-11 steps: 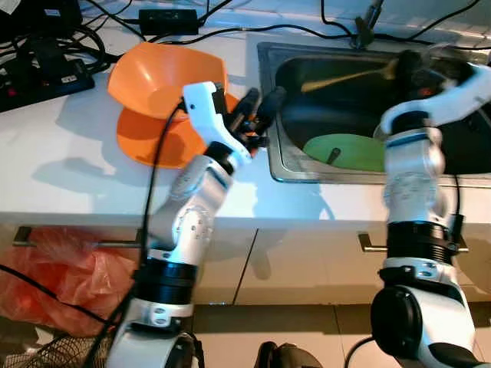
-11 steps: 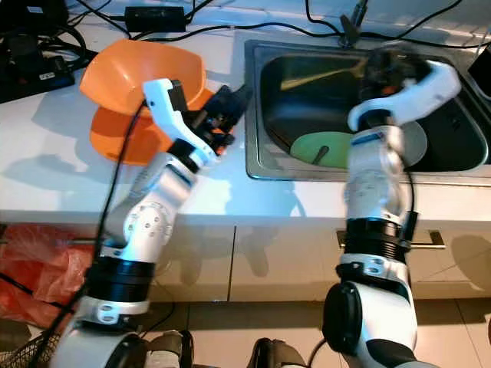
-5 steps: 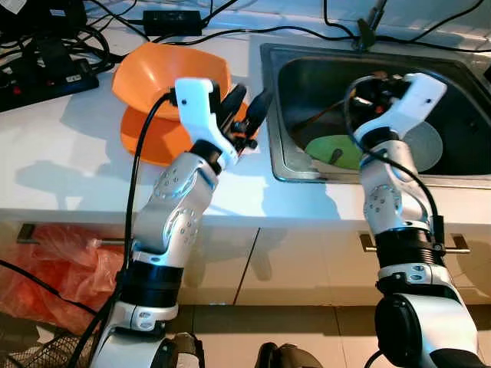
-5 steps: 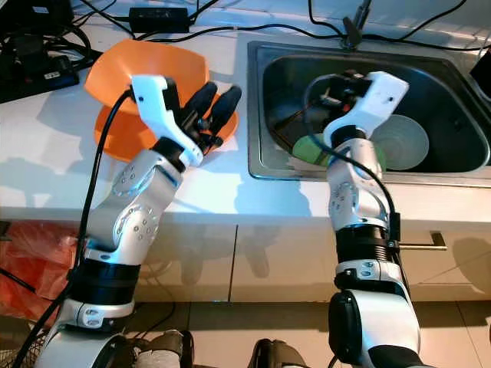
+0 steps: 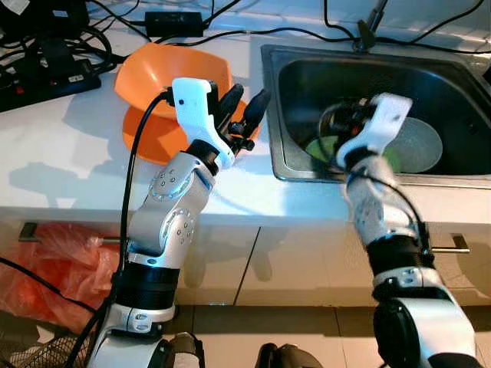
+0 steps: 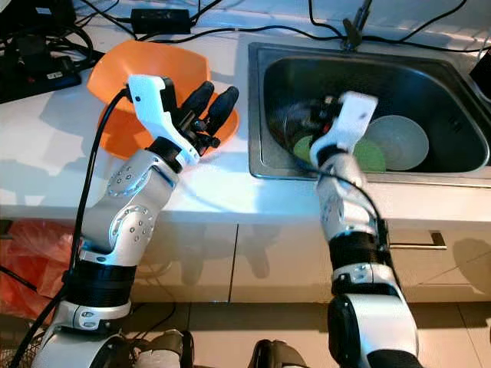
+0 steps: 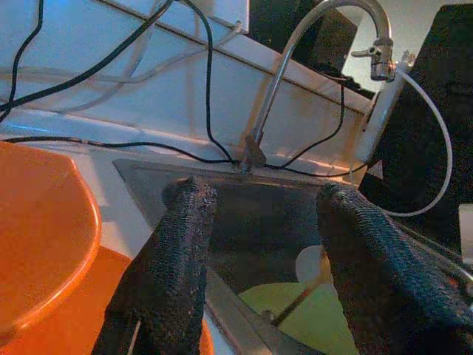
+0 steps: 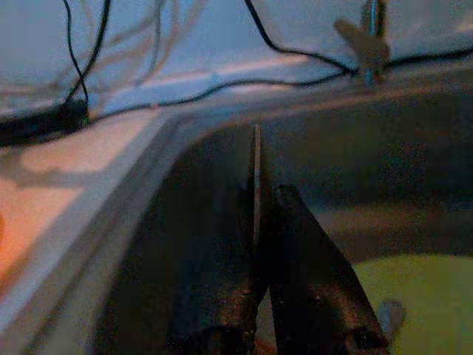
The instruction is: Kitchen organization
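An orange bowl (image 5: 165, 65) rests tilted on an orange plate (image 5: 149, 142) on the white counter, left of the steel sink (image 5: 270, 115). My left gripper (image 5: 247, 98) hovers open over the plate's right edge, beside the sink rim, with nothing between its fingers (image 7: 174, 259). In the sink lie a green plate (image 6: 370, 158) with a utensil on it and a pale plate (image 6: 404, 138). My right gripper (image 6: 307, 119) is low in the sink's left half, above the green plate (image 8: 399, 296). It is shut on a thin stick (image 8: 256, 159) that points up between the fingertips.
Black cables, a power strip (image 5: 42, 73) and an adapter (image 5: 173, 21) crowd the back of the counter. The faucet (image 7: 325, 29) stands behind the sink. A red plastic bag (image 5: 54, 268) hangs under the counter at the left, and cabinet handles line the front.
My right arm has moved down and slightly left in the sink, the stick still in its gripper. My left gripper shifted slightly over the orange plate, then held still.
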Robot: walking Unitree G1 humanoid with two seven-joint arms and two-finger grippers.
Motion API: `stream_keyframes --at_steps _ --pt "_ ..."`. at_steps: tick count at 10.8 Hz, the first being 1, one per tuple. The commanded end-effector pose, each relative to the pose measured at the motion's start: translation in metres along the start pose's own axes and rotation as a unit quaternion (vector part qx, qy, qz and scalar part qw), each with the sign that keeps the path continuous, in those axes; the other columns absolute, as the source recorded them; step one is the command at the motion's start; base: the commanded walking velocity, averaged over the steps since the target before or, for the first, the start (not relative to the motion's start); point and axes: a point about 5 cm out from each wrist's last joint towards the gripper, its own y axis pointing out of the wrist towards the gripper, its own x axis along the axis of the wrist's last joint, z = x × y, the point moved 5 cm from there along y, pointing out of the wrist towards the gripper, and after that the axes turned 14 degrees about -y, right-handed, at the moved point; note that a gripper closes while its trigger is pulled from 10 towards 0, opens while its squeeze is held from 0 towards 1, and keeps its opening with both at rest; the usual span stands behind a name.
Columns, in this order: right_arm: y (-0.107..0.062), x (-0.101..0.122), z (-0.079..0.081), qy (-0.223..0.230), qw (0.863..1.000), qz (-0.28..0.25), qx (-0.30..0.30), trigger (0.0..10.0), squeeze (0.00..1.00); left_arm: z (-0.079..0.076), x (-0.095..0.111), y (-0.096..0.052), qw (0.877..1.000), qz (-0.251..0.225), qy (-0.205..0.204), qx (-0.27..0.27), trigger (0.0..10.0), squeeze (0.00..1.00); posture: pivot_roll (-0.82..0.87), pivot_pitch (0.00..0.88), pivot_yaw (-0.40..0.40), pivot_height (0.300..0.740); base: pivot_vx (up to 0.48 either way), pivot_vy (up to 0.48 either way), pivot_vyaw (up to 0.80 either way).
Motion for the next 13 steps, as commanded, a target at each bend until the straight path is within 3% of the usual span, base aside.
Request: stream_keyframes --at_steps 1,2,7,8,9,10,13 --pt "-0.002 -0.005 -0.003 -0.008 1.000 0.006 0.000 10.0 0.80 -0.007 -0.002 -0.001 1.000 0.005 0.007 -0.011 10.0 0.00 0.10 0.127 -0.073 0.723 0.000 0.000 0.00" --pt "-0.002 -0.008 0.000 -0.006 1.000 0.010 0.008 10.0 1.00 -0.008 -0.002 -0.001 1.000 0.005 0.007 -0.011 10.0 0.00 0.10 0.132 -0.074 0.723 0.000 0.000 0.00" --pt "-0.002 -0.010 0.004 -0.013 1.000 0.011 0.014 10.0 1.00 -0.005 0.000 -0.002 1.000 0.003 0.009 -0.002 10.0 0.00 0.10 0.146 -0.079 0.723 0.000 0.000 0.00" --pt "-0.001 -0.007 0.005 -0.009 1.000 0.005 0.015 10.0 0.00 -0.003 0.005 -0.001 1.000 -0.004 0.019 0.001 10.0 0.00 0.10 0.147 -0.078 0.723 0.000 0.000 0.00" --pt "-0.001 -0.005 0.006 -0.006 1.000 0.001 0.017 10.0 0.00 -0.001 0.016 -0.001 0.999 -0.022 0.032 0.006 10.0 0.00 0.10 0.148 -0.078 0.723 0.000 0.000 0.00" --pt "-0.001 -0.005 0.008 -0.003 1.000 0.000 0.018 10.0 0.00 0.013 0.039 -0.003 0.996 -0.060 0.042 0.044 10.0 0.00 0.10 0.148 -0.077 0.723 0.000 0.000 0.00" --pt "-0.001 -0.006 0.010 0.001 1.000 -0.001 0.020 10.0 0.00 0.069 0.089 -0.019 0.974 -0.128 0.056 0.179 10.0 0.00 0.11 0.146 -0.073 0.723 0.000 0.000 0.00"
